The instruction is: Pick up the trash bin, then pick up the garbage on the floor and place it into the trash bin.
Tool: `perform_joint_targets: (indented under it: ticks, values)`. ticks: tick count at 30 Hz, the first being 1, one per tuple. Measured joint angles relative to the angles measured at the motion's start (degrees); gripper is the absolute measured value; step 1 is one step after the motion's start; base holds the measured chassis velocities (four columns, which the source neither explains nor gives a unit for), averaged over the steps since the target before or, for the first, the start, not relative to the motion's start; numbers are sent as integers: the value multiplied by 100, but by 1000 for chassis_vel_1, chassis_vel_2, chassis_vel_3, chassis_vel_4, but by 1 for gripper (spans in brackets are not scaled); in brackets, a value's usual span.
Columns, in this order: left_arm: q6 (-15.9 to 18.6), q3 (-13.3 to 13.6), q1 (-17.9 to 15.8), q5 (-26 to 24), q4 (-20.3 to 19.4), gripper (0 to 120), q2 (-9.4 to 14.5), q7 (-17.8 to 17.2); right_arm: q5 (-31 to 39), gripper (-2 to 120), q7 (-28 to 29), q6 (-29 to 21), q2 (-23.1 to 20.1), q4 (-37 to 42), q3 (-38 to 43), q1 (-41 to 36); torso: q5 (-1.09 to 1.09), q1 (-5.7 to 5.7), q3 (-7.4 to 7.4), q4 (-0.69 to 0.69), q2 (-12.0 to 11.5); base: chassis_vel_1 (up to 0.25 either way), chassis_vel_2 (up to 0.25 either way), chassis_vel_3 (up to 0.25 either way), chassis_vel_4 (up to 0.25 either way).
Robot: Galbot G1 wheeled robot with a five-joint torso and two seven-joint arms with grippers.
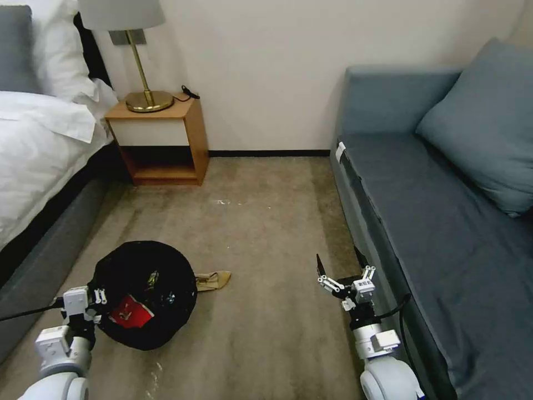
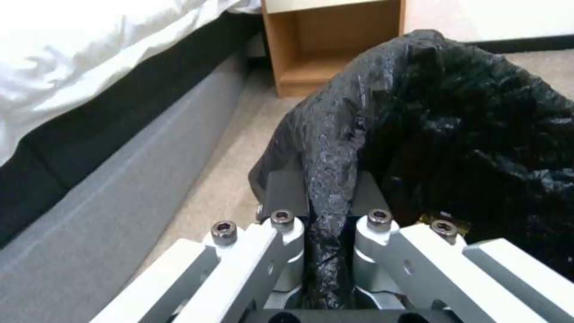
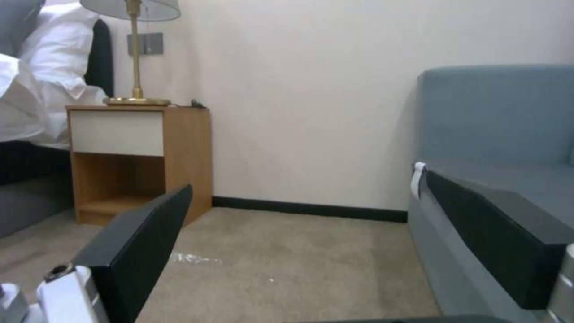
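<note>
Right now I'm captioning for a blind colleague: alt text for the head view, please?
The left gripper clamps the black-lined trash bin by its rim above the carpet; a red packet lies inside. The right gripper hangs open beside the sofa.

Bedroom, hotel-like. Bed [image 1: 39,144] with white linen and pillows along one side; wooden nightstand [image 1: 161,141] against the wall, brass lamp [image 1: 145,66] on top. Grey-blue sofa [image 1: 444,222] with matching cushion [image 1: 483,122] opposite. Beige carpet [image 1: 266,222] between, dark skirting board along plain wall.
</note>
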Motion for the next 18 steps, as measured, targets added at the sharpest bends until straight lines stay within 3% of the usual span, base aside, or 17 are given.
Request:
perform_joint_targets:
  ticks: [18]
  values:
    - [13,-5,-53,-33,48,6,67,2,-2,100,-20,-40,37,-3,-2,0,0,0,0,0,0,-113,117,118,-109]
